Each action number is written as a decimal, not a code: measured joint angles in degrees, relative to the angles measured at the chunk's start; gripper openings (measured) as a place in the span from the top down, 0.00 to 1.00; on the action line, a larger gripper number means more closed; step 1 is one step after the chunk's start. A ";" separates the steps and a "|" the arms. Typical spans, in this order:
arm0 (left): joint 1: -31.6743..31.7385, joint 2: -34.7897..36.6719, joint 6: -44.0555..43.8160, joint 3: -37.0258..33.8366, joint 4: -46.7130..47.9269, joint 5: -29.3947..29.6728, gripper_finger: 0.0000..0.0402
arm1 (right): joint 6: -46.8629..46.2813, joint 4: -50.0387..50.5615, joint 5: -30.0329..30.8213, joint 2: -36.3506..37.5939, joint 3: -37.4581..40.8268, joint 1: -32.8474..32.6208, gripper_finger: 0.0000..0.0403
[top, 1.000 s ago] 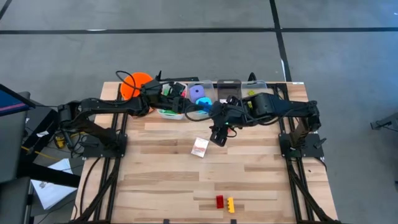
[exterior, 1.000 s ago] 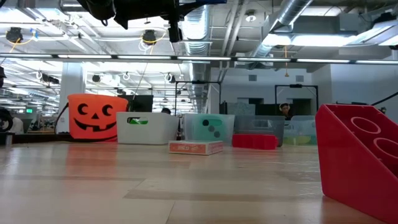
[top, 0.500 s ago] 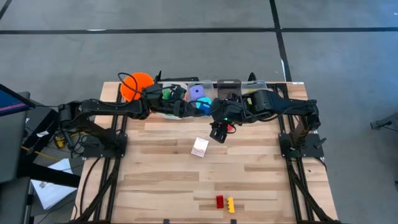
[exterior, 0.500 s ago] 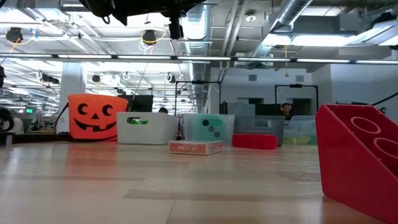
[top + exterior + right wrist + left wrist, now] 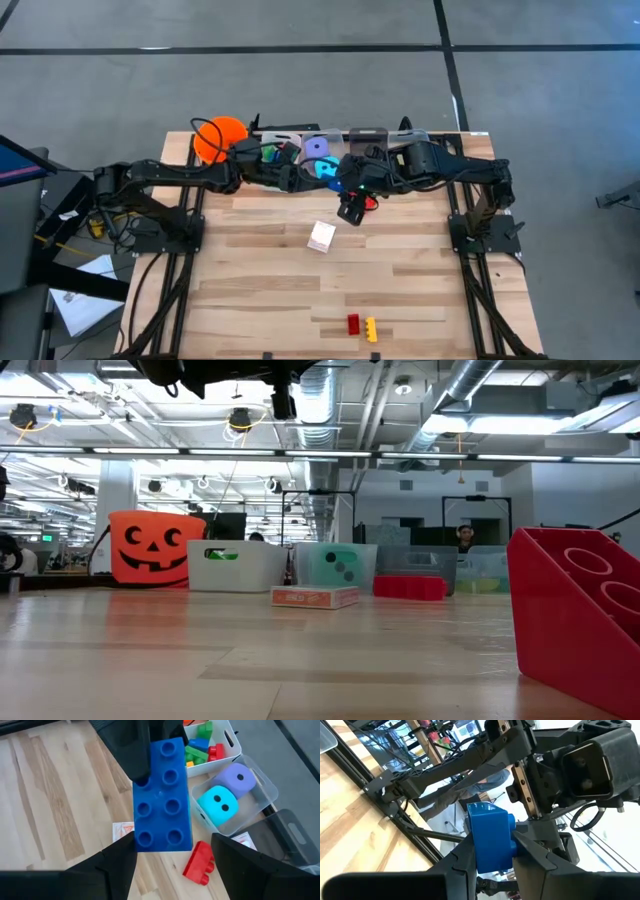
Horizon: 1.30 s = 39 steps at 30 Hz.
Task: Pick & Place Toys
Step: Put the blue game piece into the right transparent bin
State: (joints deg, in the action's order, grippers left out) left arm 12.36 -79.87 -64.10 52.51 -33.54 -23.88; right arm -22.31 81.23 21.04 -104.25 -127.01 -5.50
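Observation:
A blue brick point(image 5: 162, 795) with two rows of studs hangs in the air over the table's far middle, my left gripper point(image 5: 305, 172) shut on it. My right gripper point(image 5: 349, 212) hangs just to its right, slanting down, open. In the right wrist view the brick's free end shows between the open fingers point(image 5: 235, 865), with a gap on one side. On the table below lie a red brick point(image 5: 200, 862) and a red-and-white card point(image 5: 321, 236). A red brick point(image 5: 353, 324) and a yellow brick point(image 5: 372, 328) lie near the front edge. My left gripper pinches the blue brick by two opposite sides point(image 5: 480, 860) between its two fingers point(image 5: 535, 855), at the end away from my right gripper. The fingers reach in about level from the table's left. The brick is lifted clear of the table and sticks out past the fingertips.
Along the far edge stand an orange bucket point(image 5: 218, 137), a white bin point(image 5: 205, 745) holding bricks, and a clear bin point(image 5: 260, 795) with a teal die point(image 5: 217, 805) and a purple die point(image 5: 235, 777). A large red brick point(image 5: 580, 610) sits close to the low camera.
My left gripper has carried the blue brick a little toward the table's front edge, still shut on it. The brick stays lifted clear.

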 joint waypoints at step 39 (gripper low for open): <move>0.04 0.01 -1.68 0.08 0.96 0.89 0.77 | 7.37 -0.64 -1.73 -4.11 0.06 -0.41 0.70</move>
State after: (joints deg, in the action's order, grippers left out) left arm 12.40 -79.85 -65.78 52.60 -32.58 -22.99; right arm -14.94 80.59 19.31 -108.36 -126.96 -5.91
